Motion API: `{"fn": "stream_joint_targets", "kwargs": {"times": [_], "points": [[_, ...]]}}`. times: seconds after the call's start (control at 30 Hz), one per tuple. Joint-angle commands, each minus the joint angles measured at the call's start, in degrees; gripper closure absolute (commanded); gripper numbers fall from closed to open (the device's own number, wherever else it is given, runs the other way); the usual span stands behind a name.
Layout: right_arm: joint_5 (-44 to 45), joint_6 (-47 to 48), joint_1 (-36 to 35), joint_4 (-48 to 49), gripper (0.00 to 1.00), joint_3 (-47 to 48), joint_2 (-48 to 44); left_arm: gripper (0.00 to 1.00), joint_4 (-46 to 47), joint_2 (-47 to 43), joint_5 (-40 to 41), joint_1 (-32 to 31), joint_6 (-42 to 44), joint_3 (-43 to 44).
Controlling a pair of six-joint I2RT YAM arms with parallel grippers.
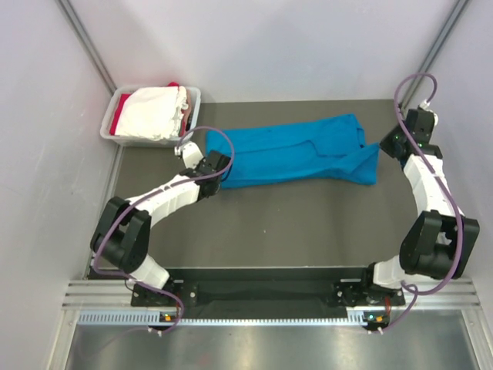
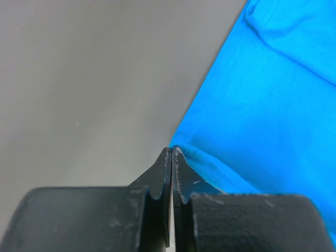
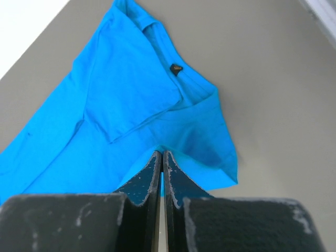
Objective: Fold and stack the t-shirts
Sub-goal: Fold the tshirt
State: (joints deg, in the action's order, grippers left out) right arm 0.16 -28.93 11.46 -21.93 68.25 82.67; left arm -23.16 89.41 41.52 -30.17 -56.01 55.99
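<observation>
Two grippers, both pinched fully shut. The left gripper has its black, scuffed tips meeting right at the hemmed corner of the one blue t-shirt. I can't tell whether any cloth is caught between them. The right gripper has its tips pressed together over the shirt's other end, and I can't tell if it has a hold either. The blue cloth is soft and lightly creased, lying in a long band between the two tools on the matte grey table. One small dark tag shows ahead of the right tips. Beyond the left gripper sits one pale plastic tub, rectangular, holding one bunched white shirt and one red shirt peeking out beneath it.
</observation>
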Motion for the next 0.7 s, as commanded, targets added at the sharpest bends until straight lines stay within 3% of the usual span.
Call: {"fn": "stream_joint_targets", "kwargs": {"times": [0.0,0.67], "points": [[0.28,0.80,-1.62,3.21,1.00,3.56,1.96,1.00,1.36,2.78,3.48,-0.06,4.58,3.25],[-0.08,0.89,-3.73,5.23,1.00,11.20,12.68,1.00,3.91,9.30,4.71,1.87,9.69,9.93]]}}
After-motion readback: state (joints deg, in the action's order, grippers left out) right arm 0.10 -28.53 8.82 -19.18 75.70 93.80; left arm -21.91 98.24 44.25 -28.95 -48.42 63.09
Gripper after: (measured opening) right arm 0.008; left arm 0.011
